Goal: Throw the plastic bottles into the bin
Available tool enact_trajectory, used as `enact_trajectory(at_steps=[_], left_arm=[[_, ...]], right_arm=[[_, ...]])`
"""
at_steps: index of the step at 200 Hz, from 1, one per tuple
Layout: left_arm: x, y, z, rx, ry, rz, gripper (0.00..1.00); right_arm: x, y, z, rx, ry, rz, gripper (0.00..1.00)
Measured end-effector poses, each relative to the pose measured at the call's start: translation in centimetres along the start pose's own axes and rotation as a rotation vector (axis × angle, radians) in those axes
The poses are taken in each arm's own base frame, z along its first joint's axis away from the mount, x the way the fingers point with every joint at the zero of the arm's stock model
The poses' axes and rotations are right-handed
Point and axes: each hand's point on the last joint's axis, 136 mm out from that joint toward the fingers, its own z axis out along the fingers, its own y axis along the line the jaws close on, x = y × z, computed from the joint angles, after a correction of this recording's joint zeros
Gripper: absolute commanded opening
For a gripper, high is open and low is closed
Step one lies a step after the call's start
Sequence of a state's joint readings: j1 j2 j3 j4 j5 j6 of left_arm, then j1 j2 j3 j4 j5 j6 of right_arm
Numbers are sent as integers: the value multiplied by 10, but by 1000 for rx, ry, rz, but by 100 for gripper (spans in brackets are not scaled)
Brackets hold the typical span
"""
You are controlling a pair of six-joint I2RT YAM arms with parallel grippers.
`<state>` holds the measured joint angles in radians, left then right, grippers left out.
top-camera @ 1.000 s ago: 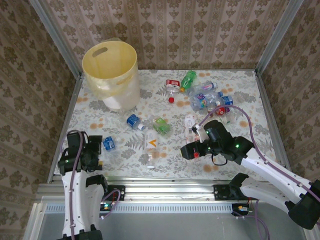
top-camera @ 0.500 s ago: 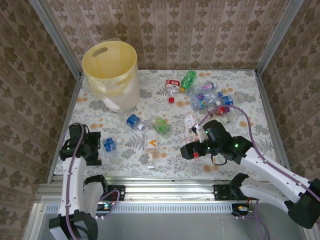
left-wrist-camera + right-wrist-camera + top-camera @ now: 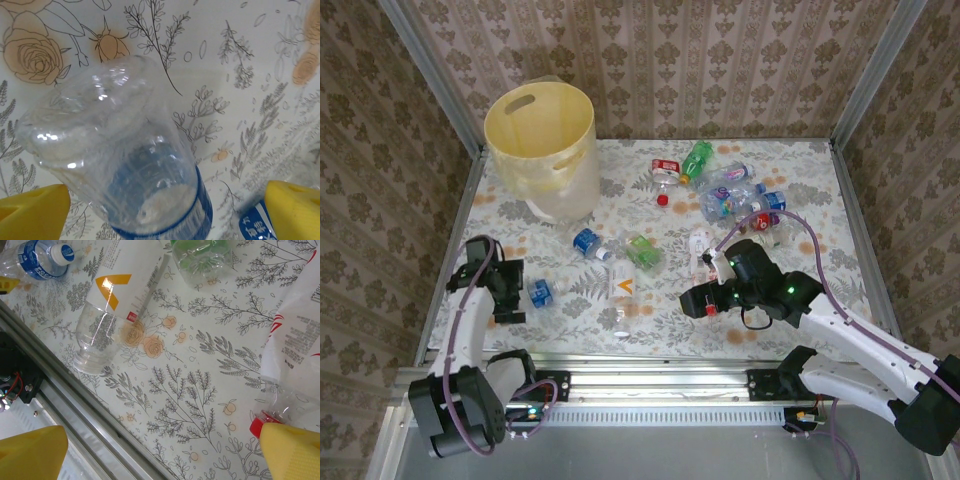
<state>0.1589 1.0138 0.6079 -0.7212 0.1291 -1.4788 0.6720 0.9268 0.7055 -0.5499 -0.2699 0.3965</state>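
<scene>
My left gripper stands open at the near left, its yellow fingertips either side of a clear bottle with a blue label lying on the table. My right gripper is open and empty low over the table, beside a clear bottle with a red cap. A bottle with an orange mark lies between the arms, with a green one and a blue one behind it. Several more bottles are heaped at the far right. The pale yellow bin stands far left.
The flowered table ends in a metal rail at its near edge, close under my right gripper. Patterned walls and metal posts close in the sides and back. Bare tabletop lies between the bin and the far bottles.
My left arm has swung forward from near its base, bringing its open gripper up to the blue-labelled bottle. The right gripper has stayed still.
</scene>
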Motion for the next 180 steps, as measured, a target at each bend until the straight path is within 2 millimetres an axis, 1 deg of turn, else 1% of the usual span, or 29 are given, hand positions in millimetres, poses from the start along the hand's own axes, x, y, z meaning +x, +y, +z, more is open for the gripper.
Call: enact_trajectory(at_steps=[23, 47, 58, 71, 93, 129, 167, 180], left_arm=[[-1, 5, 14, -44, 5, -11, 100], [-3, 9, 25, -72, 5, -15, 97], [-4, 9, 29, -76, 3, -15, 95], [-5, 8, 33, -77, 2, -8, 89], [-5, 7, 39, -81, 4, 6, 82], [-7, 1, 44, -65, 4, 45, 71], [-6, -8, 45, -29, 1, 116, 61], [-6, -11, 43, -11, -2, 145, 59]], right_arm=[[0, 0, 0, 0, 0, 0, 100], [0, 0, 0, 0, 1, 0, 100], [0, 0, 0, 1, 1, 0, 100], [2, -1, 1, 2, 4, 1, 100], [5, -3, 3, 5, 12, 4, 100], [4, -2, 1, 3, 7, 3, 100], [3, -1, -1, -1, -4, 0, 100], [2, 0, -2, -3, -9, -2, 100]])
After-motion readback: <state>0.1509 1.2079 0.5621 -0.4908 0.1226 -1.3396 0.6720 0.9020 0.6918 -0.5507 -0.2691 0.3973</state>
